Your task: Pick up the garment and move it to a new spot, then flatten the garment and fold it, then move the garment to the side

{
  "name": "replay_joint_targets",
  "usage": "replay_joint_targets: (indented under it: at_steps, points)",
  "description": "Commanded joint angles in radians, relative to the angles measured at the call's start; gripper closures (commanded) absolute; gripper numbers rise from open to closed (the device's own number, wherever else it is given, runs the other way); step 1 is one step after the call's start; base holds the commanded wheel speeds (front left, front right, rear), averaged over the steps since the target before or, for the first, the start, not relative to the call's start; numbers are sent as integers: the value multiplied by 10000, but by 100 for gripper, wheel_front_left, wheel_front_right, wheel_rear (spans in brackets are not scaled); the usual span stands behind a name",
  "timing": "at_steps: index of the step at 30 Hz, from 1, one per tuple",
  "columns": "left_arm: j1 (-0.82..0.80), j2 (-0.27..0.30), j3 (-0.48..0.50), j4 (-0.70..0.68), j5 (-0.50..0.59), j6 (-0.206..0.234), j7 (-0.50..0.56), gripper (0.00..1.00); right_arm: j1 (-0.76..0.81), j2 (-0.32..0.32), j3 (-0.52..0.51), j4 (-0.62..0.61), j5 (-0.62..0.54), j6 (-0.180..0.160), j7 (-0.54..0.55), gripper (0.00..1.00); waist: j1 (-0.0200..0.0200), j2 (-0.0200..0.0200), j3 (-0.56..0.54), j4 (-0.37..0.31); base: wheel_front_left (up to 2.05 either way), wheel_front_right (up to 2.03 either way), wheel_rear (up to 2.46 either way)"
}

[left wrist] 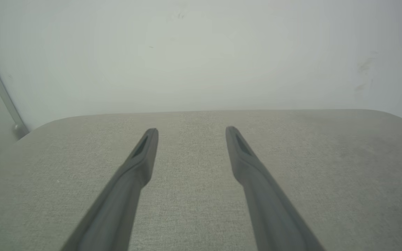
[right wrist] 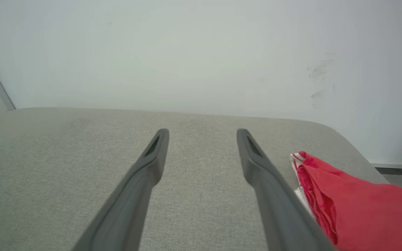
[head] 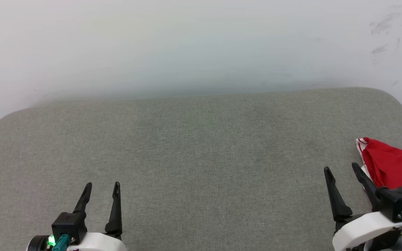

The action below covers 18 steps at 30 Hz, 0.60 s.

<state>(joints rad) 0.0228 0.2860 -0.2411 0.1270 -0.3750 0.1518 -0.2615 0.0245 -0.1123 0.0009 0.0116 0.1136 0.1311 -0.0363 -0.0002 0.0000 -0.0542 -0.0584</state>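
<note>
The right end effector (head: pixel 341 167) hovers with its two fingers spread wide and empty, the outer finger just beside the garment's (head: pixel 393 167) striped edge. The left end effector (head: pixel 102 183), equally wide and empty, sits well apart from the garment across bare grey bench (head: pixel 201 139). The garment lies bunched with the bench's rim near its far side, so a shallow pinch may lift only one layer, and a sideways nudge from that outer finger could push it off.
</note>
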Motion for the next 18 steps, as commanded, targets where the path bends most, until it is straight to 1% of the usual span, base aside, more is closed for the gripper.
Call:
replay_joint_targets:
  at_steps: [1, 7, 11, 18]
  points:
    - [119, 71, 33, 21, 79, 59, -45, 0, 140, 58, -42, -74, 10, -8, -6, 0, 2, 0, -78, 37, 0, 0, 0]
    - [256, 73, 7, 156, 237, -17, -46, 0, 460, 155, -224, -279, 62, -8, 138, 0, 2, 0, -242, 127, 0, 0, 0]
    - [238, 47, 12, 201, 283, -92, -46, 0, 432, 203, -260, -244, 62, -8, 140, 0, 2, 0, -270, 158, 0, 0, 0]
    - [102, -34, 36, 207, 375, -95, -47, 0, 310, 241, -207, -179, 22, -8, 106, 0, 2, 0, -268, 108, 0, 0, 0]
